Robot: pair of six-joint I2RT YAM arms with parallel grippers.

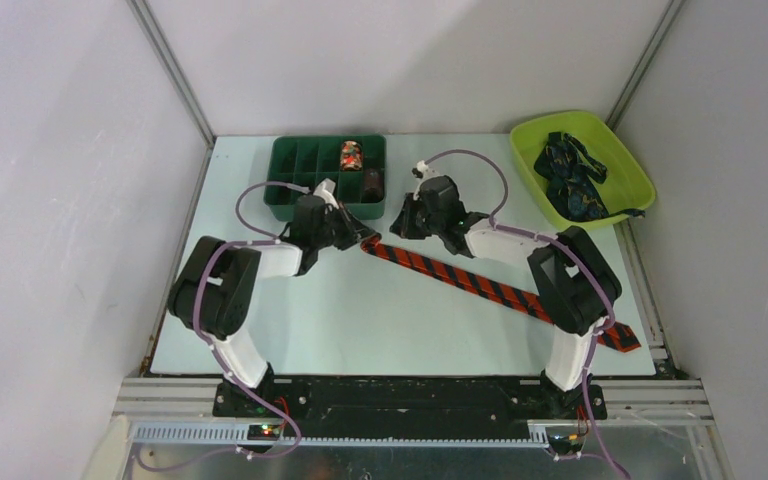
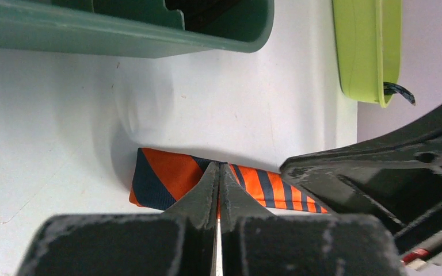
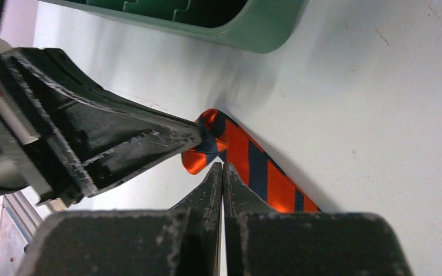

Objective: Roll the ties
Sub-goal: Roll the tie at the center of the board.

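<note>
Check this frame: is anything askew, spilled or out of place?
One dark tie's tip droops over the green bin's rim, outside it. Nothing else stands out; the striped tie lies stretched on the table, nothing spilled or damaged.

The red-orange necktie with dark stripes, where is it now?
Seen from above, the necktie lies diagonally across the pale table, one end at the left gripper and right gripper, before the dark green compartment tray, the other at its near right edge.

Tie (image 1: 460, 277) before tray (image 1: 310, 141); bin (image 1: 625, 165) behind, right.
</note>
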